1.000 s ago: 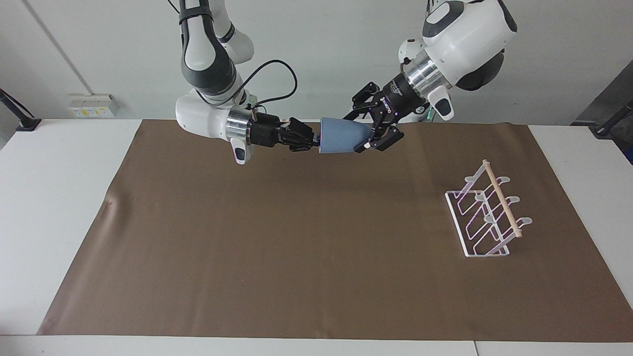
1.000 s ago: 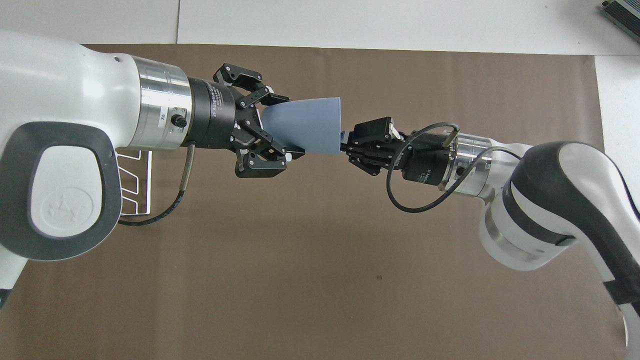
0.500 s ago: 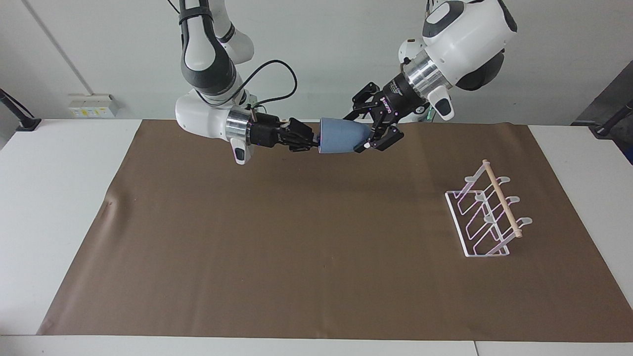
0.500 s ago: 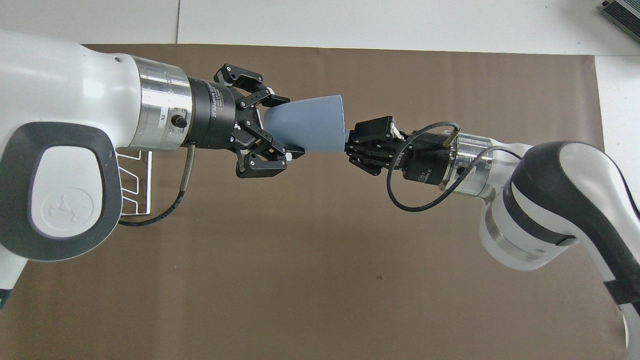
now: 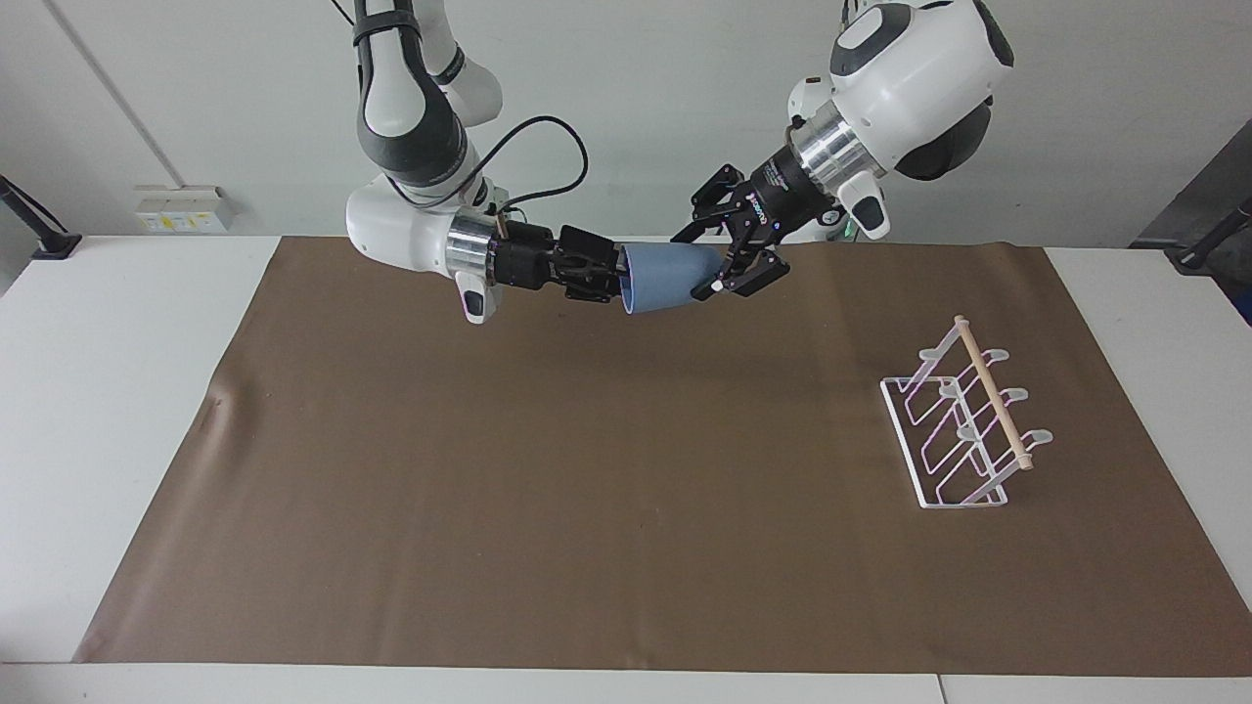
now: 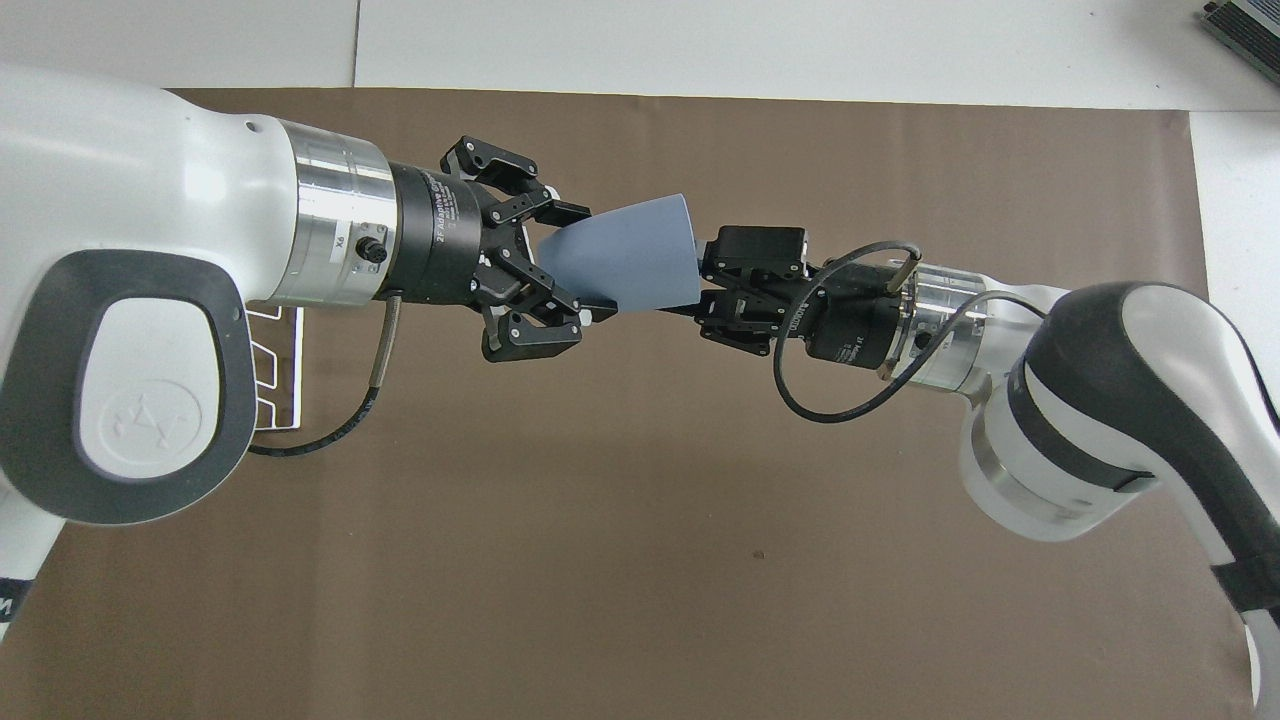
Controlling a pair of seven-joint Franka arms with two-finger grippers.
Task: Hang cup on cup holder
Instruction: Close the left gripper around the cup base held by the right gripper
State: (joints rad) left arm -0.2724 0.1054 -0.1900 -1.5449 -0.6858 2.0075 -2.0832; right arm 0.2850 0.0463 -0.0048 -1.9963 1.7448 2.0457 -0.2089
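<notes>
The light blue cup [image 5: 670, 277] hangs on its side in the air over the robots' edge of the brown mat, its mouth toward the right arm and tipped slightly down. My left gripper [image 5: 719, 269] is shut on its narrow base, as the overhead view [image 6: 580, 262] also shows. At the cup's [image 6: 625, 255] rim my right gripper [image 5: 611, 274] stands open, its fingers spread around the mouth [image 6: 705, 290]. The white wire cup holder [image 5: 963, 420] with its wooden dowel stands on the mat toward the left arm's end. From overhead the left arm hides most of the cup holder [image 6: 298, 370].
A brown mat [image 5: 587, 469] covers most of the white table [image 5: 108, 411]. A black cable [image 6: 830, 400] loops off the right wrist. Nothing else stands on the mat.
The left gripper has closed on the cup's base while the right gripper has opened at the rim. The cup's mouth has dipped and the cup has shifted slightly toward the right arm.
</notes>
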